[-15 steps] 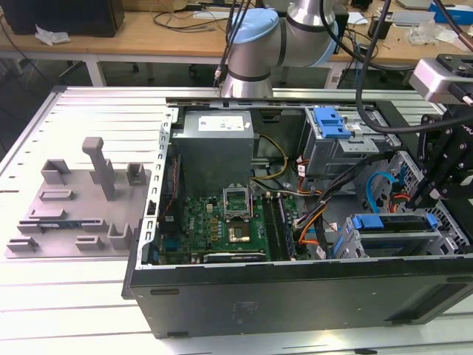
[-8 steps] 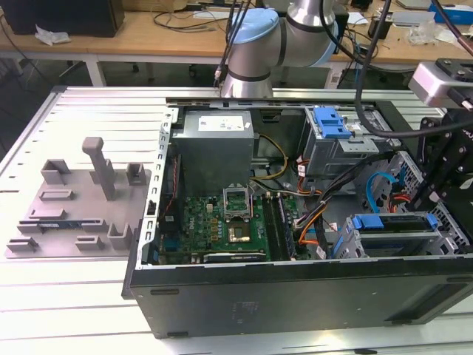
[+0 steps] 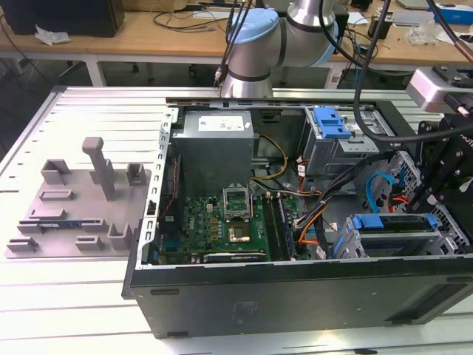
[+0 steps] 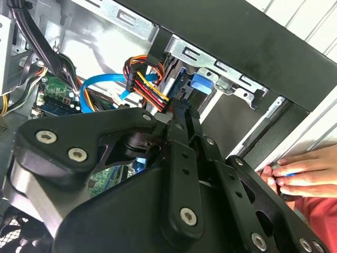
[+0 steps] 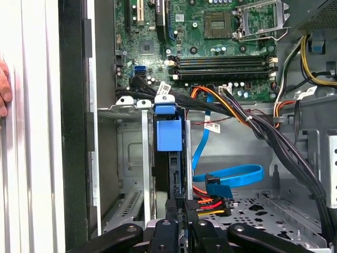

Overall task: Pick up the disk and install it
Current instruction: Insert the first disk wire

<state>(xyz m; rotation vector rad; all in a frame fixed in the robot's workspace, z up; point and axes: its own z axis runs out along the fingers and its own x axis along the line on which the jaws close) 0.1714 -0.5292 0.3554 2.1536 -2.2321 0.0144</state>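
The disk (image 5: 169, 138), edge-on in its blue carrier, stands partway inside the metal drive cage (image 5: 134, 158) at the front corner of the open computer case. My gripper (image 5: 180, 204) sits at the disk's rear edge, and its black fingers (image 5: 167, 224) close on either side of that edge. In the second wrist view the gripper (image 4: 181, 108) points at the blue carrier end (image 4: 204, 84) in the cage. In the exterior view the gripper (image 3: 441, 174) hangs over the cage at that view's right, above the blue carrier (image 3: 392, 222).
Blue, orange and black cables (image 5: 231, 179) lie beside the cage. A second cage with a blue latch (image 3: 330, 122) stands behind. A person's hand (image 4: 300, 176) is over the table beside the case. A grey fixture tray (image 3: 81, 200) lies at the exterior view's left.
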